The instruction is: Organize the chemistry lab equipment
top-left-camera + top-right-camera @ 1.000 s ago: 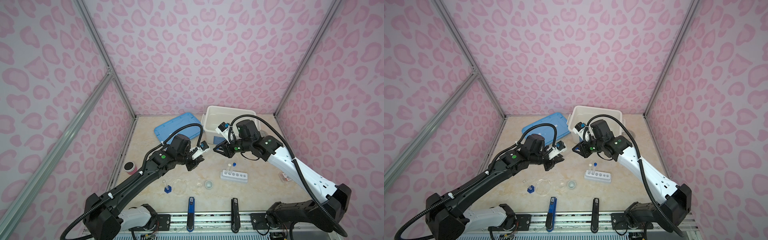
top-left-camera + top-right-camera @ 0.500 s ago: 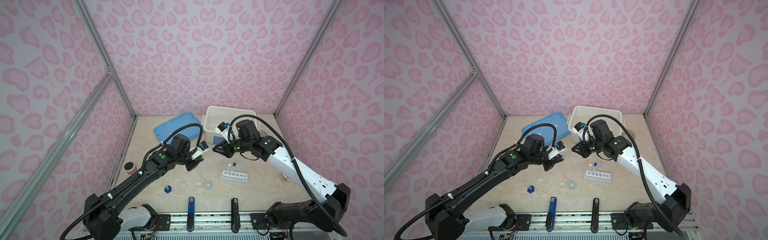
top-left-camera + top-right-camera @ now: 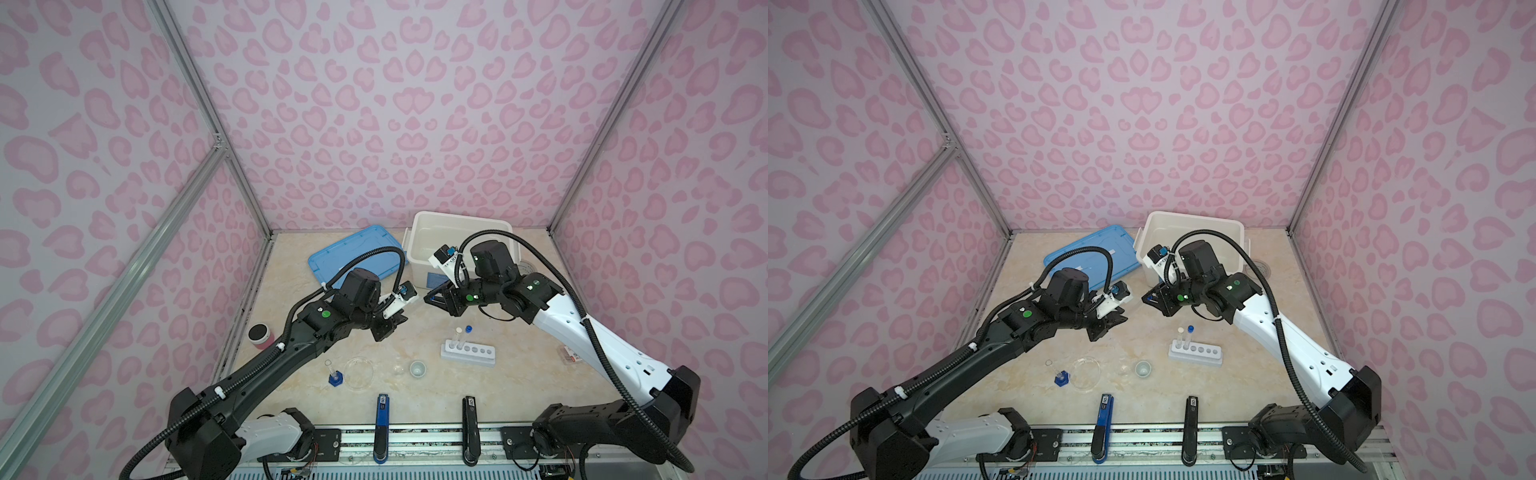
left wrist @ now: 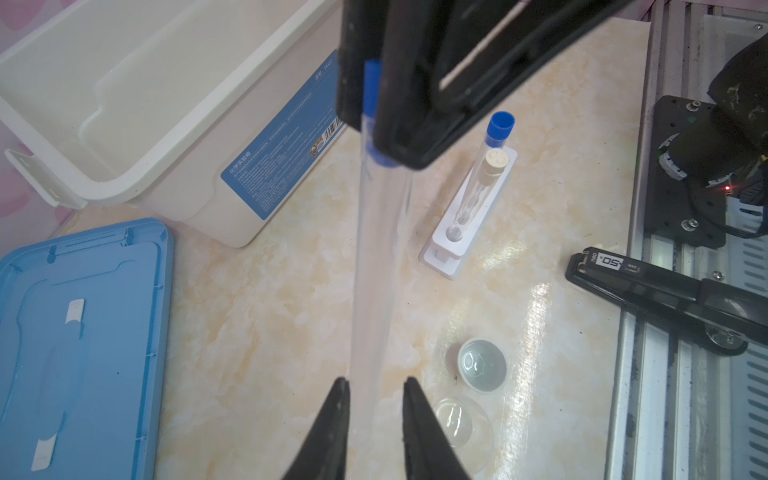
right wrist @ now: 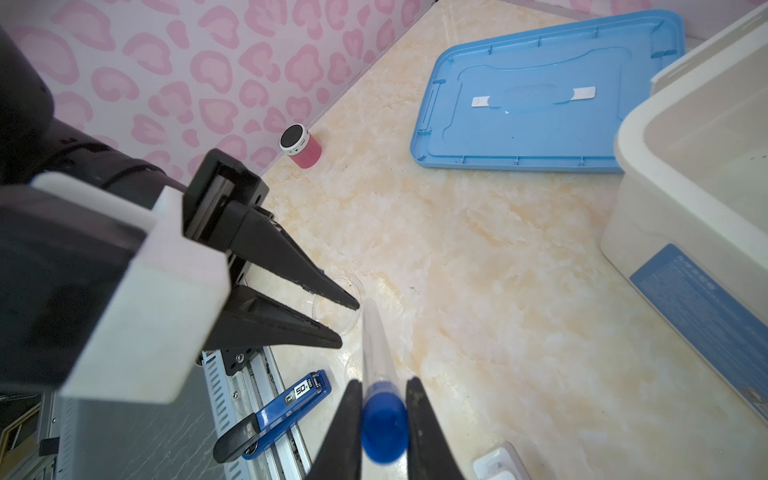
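A thin clear tube (image 4: 380,249) with a blue cap (image 5: 383,430) hangs in the air between my two grippers, above the middle of the table. My right gripper (image 5: 384,384) (image 3: 430,299) is shut on its capped end. My left gripper (image 4: 376,381) (image 3: 395,326) stands open around the tube's bare end, with a gap beside one finger. The white six-hole rack (image 3: 468,352) holds a white-capped tube (image 3: 459,330) and a blue-capped tube (image 3: 468,328). Near the front lie the clear round dish (image 3: 358,372), the blue-based cylinder (image 3: 335,376) and the small white cup (image 3: 417,368).
A white bin (image 3: 461,220) and its blue lid (image 3: 353,253) sit at the back. A pink jar (image 3: 259,334) stands by the left wall. A blue stapler (image 3: 381,415) and a black stapler (image 3: 469,415) lie at the front edge. A clear tape roll (image 3: 1260,268) lies behind my right arm.
My left gripper's jaws have parted a little around the tube's end. The right jaws have closed slightly on the cap. Both arms have barely moved.
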Motion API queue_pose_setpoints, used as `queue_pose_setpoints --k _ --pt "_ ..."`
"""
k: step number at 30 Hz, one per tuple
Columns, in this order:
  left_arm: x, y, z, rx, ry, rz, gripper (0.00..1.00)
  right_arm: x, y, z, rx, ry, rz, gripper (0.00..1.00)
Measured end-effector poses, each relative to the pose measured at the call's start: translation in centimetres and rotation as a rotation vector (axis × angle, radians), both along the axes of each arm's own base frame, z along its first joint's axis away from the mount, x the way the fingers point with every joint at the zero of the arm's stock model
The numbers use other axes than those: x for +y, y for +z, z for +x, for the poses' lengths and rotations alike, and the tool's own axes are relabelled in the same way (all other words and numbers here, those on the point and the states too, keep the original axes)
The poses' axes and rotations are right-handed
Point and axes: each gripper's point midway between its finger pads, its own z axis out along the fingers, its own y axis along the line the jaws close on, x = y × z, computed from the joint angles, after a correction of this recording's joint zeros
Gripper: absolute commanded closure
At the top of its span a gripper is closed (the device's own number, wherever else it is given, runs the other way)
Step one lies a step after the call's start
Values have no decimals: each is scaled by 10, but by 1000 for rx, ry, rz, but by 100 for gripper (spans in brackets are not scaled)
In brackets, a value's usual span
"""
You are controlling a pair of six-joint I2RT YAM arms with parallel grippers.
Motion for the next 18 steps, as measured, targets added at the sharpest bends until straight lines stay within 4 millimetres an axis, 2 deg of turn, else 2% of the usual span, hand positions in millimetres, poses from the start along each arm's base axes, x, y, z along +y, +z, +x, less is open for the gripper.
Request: queue_pose_setpoints --k 4,5,10,18 --pt "0 1 0 -1 -1 -1 65 -1 -1 1 0 -4 -3 83" --pt "0 1 0 -2 -1 -2 61 -1 -1 1 -1 -5 -4 83" --pt "1 4 0 -14 7 -6 59 -4 2 3 -9 -24 -20 84" --pt "9 24 8 -96 70 -61 58 -19 31 9 -86 -77 -85 85"
